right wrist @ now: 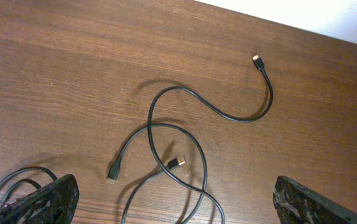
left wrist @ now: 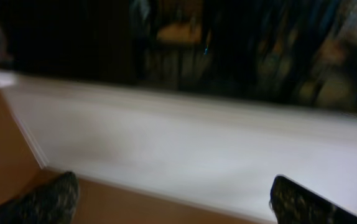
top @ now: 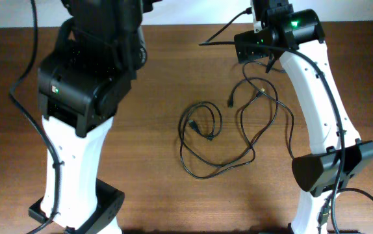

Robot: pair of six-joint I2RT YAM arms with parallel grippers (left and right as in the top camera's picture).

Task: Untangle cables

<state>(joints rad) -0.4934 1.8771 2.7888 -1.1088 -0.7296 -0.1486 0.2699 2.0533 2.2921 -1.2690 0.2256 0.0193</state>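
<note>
Several thin black cables [top: 220, 133] lie looped and crossing on the brown table, right of centre: a small coil [top: 199, 125], a wider loop [top: 216, 168] and loose loops [top: 264, 107] beside the right arm. My right gripper [right wrist: 178, 208] is open and empty above them. In the right wrist view a gold-tipped plug [right wrist: 177, 162], a black plug [right wrist: 112, 173] and a far plug [right wrist: 256, 58] show between its fingers. My left gripper [left wrist: 172, 208] is open and empty, facing the table's edge and a white wall; no cable shows there.
The left arm [top: 82, 97] stands bulky at the table's left, the right arm [top: 316, 110] at the right. Thicker robot wires [top: 24, 84] hang at the far left and run along the right arm's base [top: 362, 195]. A white wall crosses the left wrist view.
</note>
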